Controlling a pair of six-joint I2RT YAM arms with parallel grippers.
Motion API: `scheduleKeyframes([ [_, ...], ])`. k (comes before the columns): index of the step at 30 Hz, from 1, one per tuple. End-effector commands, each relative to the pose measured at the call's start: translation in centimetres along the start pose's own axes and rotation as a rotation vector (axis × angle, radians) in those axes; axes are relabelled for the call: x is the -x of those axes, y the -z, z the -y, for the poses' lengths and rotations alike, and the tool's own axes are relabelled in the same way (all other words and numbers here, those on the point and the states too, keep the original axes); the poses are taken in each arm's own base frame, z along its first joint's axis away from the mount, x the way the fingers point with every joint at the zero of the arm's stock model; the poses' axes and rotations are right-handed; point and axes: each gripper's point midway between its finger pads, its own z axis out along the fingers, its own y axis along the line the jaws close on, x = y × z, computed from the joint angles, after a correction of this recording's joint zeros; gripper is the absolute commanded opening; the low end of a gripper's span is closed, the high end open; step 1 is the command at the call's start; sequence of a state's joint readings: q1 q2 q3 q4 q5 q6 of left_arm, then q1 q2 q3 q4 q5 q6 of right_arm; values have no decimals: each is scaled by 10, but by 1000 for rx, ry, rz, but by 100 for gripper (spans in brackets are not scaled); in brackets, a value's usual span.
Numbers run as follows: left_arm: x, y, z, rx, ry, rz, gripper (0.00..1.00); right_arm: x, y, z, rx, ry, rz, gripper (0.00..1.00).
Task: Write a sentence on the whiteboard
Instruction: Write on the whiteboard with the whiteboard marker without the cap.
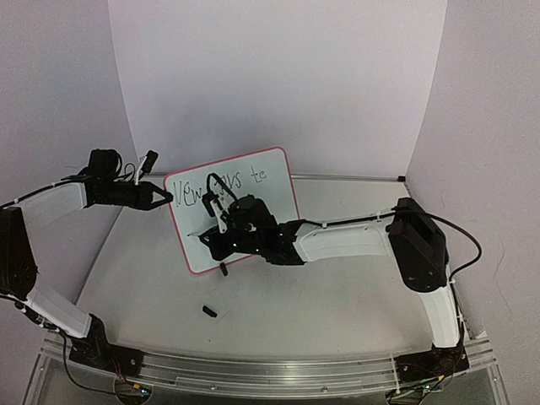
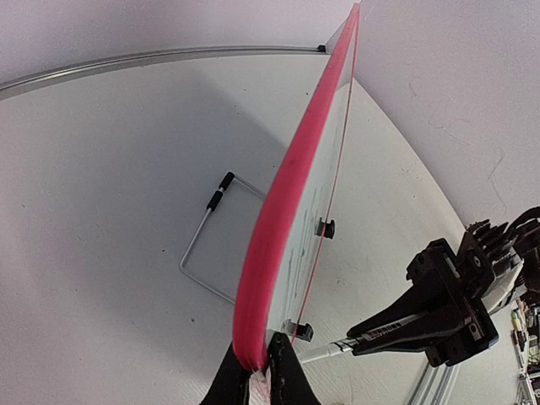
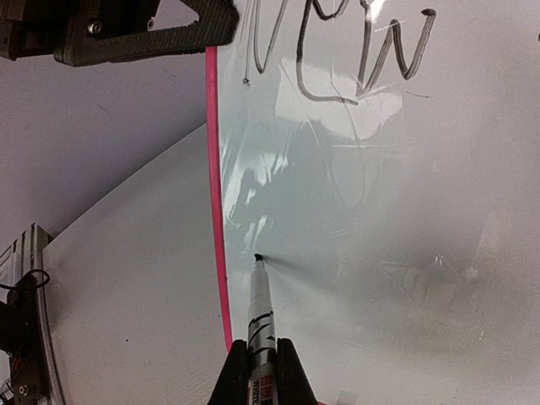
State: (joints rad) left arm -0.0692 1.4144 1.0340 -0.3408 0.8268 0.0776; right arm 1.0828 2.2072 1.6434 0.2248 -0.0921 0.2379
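Note:
The whiteboard (image 1: 272, 196) with a pink-red rim stands tilted at the table's middle. The sentence (image 1: 221, 181) shows as one black line reading roughly "New joys to"; the right wrist view shows "New" (image 3: 354, 51). My left gripper (image 1: 167, 198) is shut on the board's left rim (image 2: 278, 219), pinching it at the rim's upper end (image 2: 260, 367). My right gripper (image 1: 221, 226) is shut on a white marker (image 3: 260, 312). The marker's black tip touches the bare lower left of the board (image 3: 380, 211), close to the pink rim.
A small black marker cap (image 1: 208, 311) lies on the table in front of the board. A wire stand (image 2: 207, 245) rests behind the board. A black foot (image 1: 223, 270) sits at its lower edge. A metal rail (image 1: 253, 371) runs along the near edge.

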Motion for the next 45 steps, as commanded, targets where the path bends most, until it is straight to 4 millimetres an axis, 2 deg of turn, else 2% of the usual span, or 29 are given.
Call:
scheduleKeyframes([
  [1,-2,-1,-19,97,14,-26,0,13,-4,9,-75,-13,48,0],
  [8,-2,-2,-19,98,16,-28,0,10,6,26,-168,-17,52,0],
  [13,-2,-2,-20,98,16,-28,0,16,14,32,-197,-14,72,0],
  [24,-2,-2,-19,97,16,-29,0,37,15,22,-158,-18,139,0],
  [43,-3,-2,-20,95,20,-29,0,45,11,13,-106,-19,171,0],
  [45,-3,-2,-20,95,20,-30,0,41,7,12,-96,-18,157,0],
])
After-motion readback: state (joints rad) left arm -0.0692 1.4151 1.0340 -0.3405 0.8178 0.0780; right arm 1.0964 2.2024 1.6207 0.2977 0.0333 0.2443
